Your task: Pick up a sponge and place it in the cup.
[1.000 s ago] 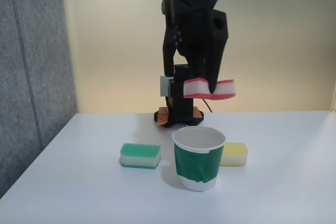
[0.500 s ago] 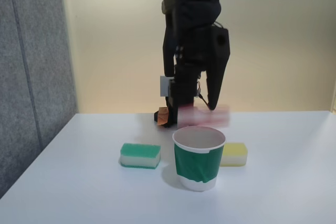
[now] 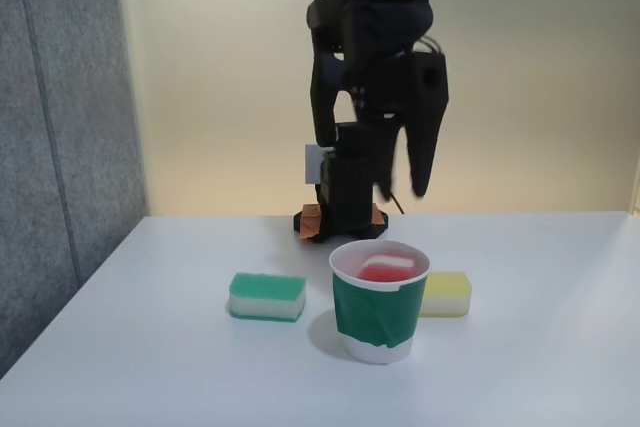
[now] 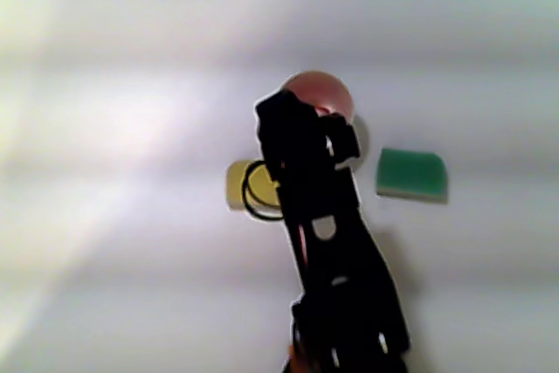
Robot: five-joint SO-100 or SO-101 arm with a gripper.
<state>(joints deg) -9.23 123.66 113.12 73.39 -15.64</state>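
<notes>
Red shows inside the cup: in the fixed view we see the sponge lying below the rim, its white layer catching the light, so it no longer touches the robot. The end effector hangs above the cup's mouth with its two fingers apart and nothing between them, one finger pointing down to the right of the other. In the other view, from above, the dark arm covers part of the cup, and a pinkish disc is all we can make out of its inside; that picture is too soft to tell more.

We judge the placing step done, with release complete and only the retreat left. The next move, as we read it, calls for lifting the arm straight up and back toward its base, keeping the fingers clear of the rim, since the paper cup looks light and a brush could tip it.

On the white table, the green-and-white sponge lies to the left of the cup and the yellow sponge just behind its right side, both untouched.
</notes>
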